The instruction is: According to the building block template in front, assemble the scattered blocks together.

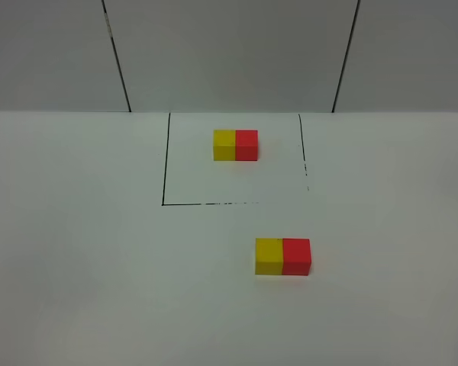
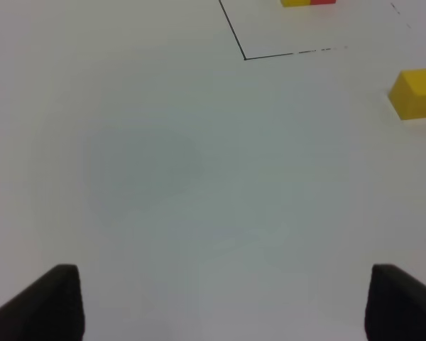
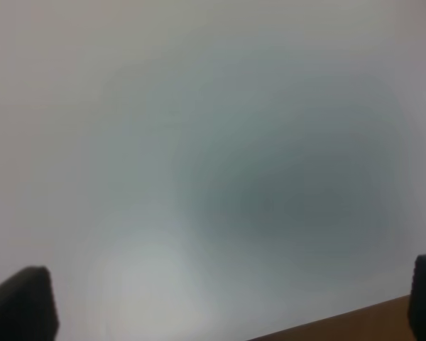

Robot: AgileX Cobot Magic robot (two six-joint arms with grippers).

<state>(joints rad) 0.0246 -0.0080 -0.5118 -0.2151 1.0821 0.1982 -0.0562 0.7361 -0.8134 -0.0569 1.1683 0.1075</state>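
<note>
The template (image 1: 235, 145), a small yellow-left, red-right pair of cubes, sits inside the black-lined square at the back; its lower edge shows in the left wrist view (image 2: 308, 3). Nearer the front, the larger yellow cube (image 1: 269, 256) and red cube (image 1: 296, 256) stand side by side, touching, yellow left and red right. The left wrist view shows the yellow cube (image 2: 416, 93) with a sliver of red beside it. My left gripper (image 2: 216, 302) is open and empty, well away from the cubes. My right gripper (image 3: 220, 305) is open and empty over bare white surface. Neither arm shows in the high view.
A black-lined square (image 1: 165, 168) marks the back middle of the white table (image 1: 76, 252); its corner shows in the left wrist view (image 2: 246, 58). A grey panelled wall (image 1: 229, 53) stands behind. A brown edge (image 3: 341, 323) shows in the right wrist view.
</note>
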